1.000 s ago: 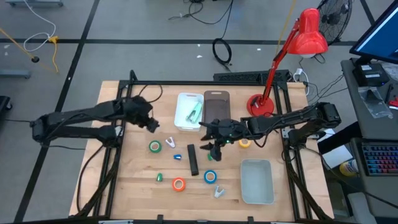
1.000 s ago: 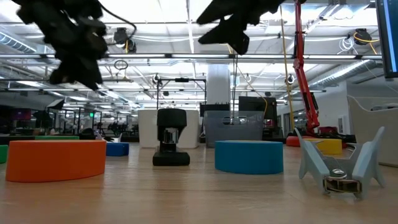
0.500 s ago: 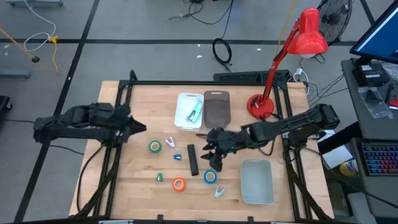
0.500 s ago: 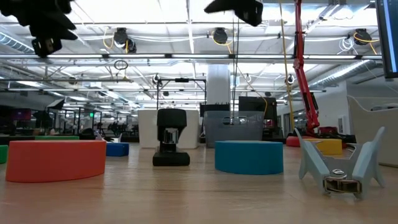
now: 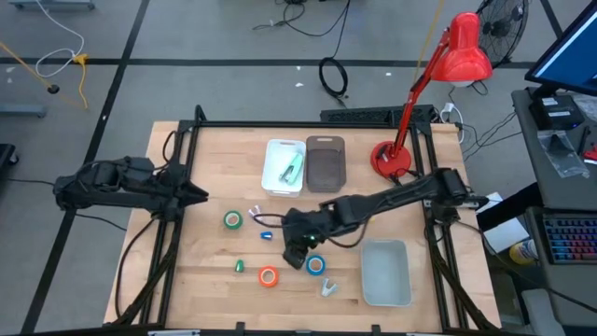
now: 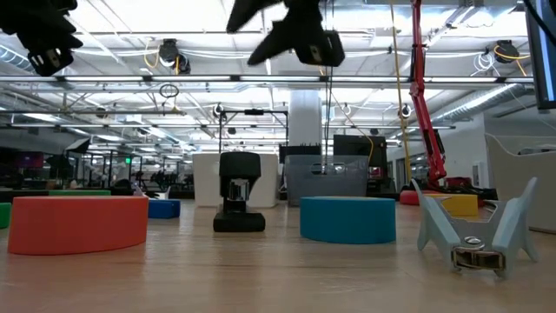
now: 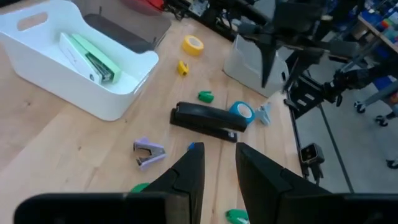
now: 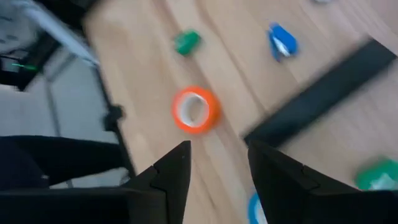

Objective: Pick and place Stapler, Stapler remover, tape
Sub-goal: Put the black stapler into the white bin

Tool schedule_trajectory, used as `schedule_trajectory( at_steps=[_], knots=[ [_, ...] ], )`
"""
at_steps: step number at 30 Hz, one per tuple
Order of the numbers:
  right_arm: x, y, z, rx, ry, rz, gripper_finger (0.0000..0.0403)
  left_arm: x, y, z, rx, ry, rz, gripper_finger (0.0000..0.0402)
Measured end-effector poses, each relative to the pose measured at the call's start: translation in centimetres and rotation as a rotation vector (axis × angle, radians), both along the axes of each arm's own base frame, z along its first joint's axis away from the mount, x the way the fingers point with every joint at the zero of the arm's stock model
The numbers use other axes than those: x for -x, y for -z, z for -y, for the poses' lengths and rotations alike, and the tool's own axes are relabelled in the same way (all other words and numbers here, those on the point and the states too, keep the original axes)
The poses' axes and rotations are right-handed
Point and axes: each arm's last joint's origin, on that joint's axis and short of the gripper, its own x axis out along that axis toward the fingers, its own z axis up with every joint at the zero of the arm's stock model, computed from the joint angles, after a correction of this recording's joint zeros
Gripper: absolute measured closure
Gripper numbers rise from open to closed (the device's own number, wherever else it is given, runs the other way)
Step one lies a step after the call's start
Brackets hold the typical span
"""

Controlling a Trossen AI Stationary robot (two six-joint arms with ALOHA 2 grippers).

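The right gripper [image 5: 297, 245], fingers slightly parted and holding nothing, hovers over the long black stapler [image 7: 205, 120] at mid-table, with the blue tape ring [image 5: 315, 265] just right of it and the orange tape ring [image 8: 195, 109] nearer. The white plastic bin [image 5: 272, 182] holds a pale green stapler [image 7: 89, 58]. The left gripper [image 5: 194, 192], nearly closed, waits at the left.

Tabletop [image 5: 205, 271]: pale wood grain. Tape rolls: green [image 5: 231, 220], orange [image 5: 269, 276], blue [image 5: 315, 265], yellow [image 7: 193, 45]; cores pale. Stapler [image 7: 205, 122]: black. Staple remover [image 7: 149, 153]: lilac. Bins: one white [image 5: 277, 168] holding a green item [image 5: 293, 169], one brown [image 5: 326, 164], one pale grey [image 5: 385, 272]. Lamp [image 5: 448, 65]: red. Both claws, left [image 7: 214, 177] and right [image 8: 214, 171], black.
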Motion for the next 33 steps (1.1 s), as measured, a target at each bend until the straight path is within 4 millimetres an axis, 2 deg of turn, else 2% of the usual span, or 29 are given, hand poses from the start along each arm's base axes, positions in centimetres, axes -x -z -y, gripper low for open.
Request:
schedule_trajectory(
  at_steps=[4,18,33],
  knots=[
    [-0.2,0.9,1.5,-0.057,0.086,-0.101,0.0261,0.1,0.1,0.0,-0.009,0.008,-0.005,0.0309],
    [-0.2,3.3,5.2,-0.285,0.285,-0.232,0.0260,0.2,0.3,0.0,-0.054,0.013,-0.029,0.0309],
    [-0.6,3.0,5.0,-0.313,0.269,-0.184,0.0143,0.2,0.3,-0.2,-0.086,-0.022,-0.028,0.0309]
  ],
)
